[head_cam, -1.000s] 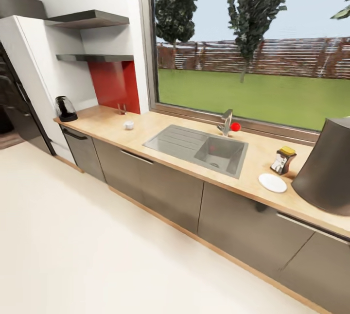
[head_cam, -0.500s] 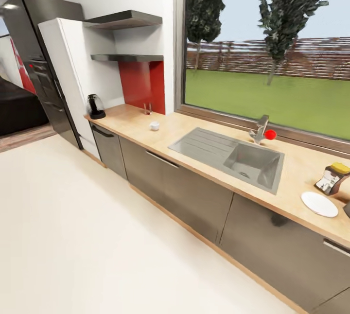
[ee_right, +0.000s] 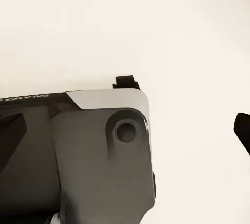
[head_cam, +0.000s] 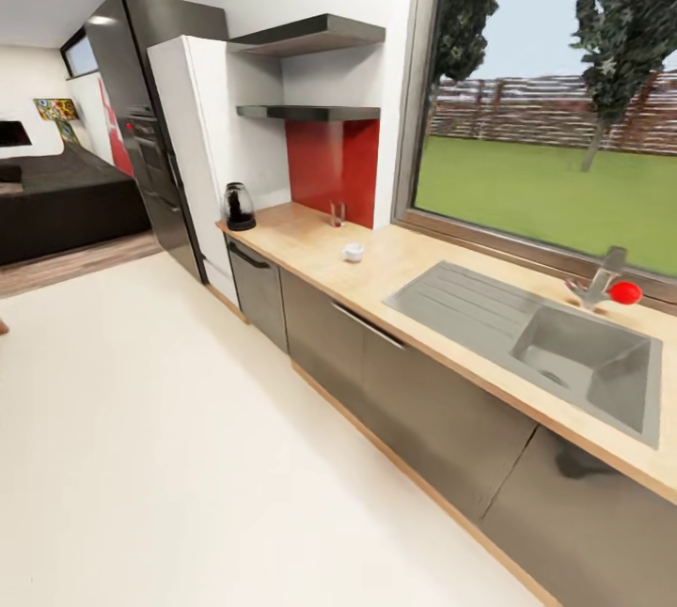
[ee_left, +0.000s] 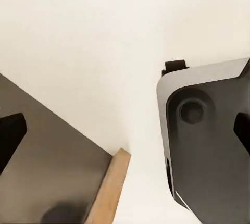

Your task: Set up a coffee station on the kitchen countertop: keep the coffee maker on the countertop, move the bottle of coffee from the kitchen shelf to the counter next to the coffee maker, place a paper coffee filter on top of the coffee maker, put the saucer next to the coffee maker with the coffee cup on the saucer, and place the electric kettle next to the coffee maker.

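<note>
Robot in transit along kitchen run

Kettle point(head_cam: 239, 207) stands at the far end of the table point(head_cam: 423, 261), a rounded dark glass body with black lid and base, beside the white cabinet. The tiny white cup point(head_cam: 354, 252) sits alone further along the table, well apart from the kettle, below the thin black shelf point(head_cam: 308, 112) and short of the sink point(head_cam: 545, 344). The robot appears to be between steps, heading toward these two; the next move calls for closing in and raising an arm to one of them. Both wrist views look down at pale floor and the robot's dark base; fingertips at the frame edges suggest each claw is spread apart and empty.
</note>
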Controlling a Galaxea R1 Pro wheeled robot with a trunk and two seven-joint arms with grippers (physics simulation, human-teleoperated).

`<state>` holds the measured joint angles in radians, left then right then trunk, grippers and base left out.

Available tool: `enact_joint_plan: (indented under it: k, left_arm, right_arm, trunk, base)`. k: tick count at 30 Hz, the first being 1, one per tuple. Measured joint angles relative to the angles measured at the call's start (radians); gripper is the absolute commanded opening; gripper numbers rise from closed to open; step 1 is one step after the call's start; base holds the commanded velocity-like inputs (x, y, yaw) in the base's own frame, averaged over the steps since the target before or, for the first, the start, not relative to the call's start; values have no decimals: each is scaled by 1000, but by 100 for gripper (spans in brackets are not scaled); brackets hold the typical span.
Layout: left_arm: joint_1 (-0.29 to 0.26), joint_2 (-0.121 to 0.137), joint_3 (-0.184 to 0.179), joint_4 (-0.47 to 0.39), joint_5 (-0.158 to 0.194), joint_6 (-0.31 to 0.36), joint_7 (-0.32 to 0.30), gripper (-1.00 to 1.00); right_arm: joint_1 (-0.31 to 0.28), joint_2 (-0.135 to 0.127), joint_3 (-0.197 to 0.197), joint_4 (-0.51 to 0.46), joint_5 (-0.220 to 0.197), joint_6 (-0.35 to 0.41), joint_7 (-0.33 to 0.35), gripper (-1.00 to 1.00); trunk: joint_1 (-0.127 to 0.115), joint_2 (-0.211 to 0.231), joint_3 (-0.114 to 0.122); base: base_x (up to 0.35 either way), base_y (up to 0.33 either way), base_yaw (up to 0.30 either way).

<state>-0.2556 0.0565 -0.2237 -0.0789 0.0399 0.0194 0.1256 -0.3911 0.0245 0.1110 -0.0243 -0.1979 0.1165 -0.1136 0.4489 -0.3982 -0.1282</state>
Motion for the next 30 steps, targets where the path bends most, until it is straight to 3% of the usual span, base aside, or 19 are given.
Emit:
enact_joint_plan:
  k: [22, 30]
  left_arm:
    - [0, 1, 2, 0, 3, 0, 0, 100]
    - [0, 18, 8, -1, 7, -6, 1, 100]
  right_arm:
    - [0, 0, 0, 0, 0, 0, -2, 100]
    - [0, 1, 0, 0, 0, 0, -2, 100]
  trunk:
    - [0, 0, 0]
    - [0, 0, 0]
  base:
    - [337, 2, 276]
    - [339, 0, 276]
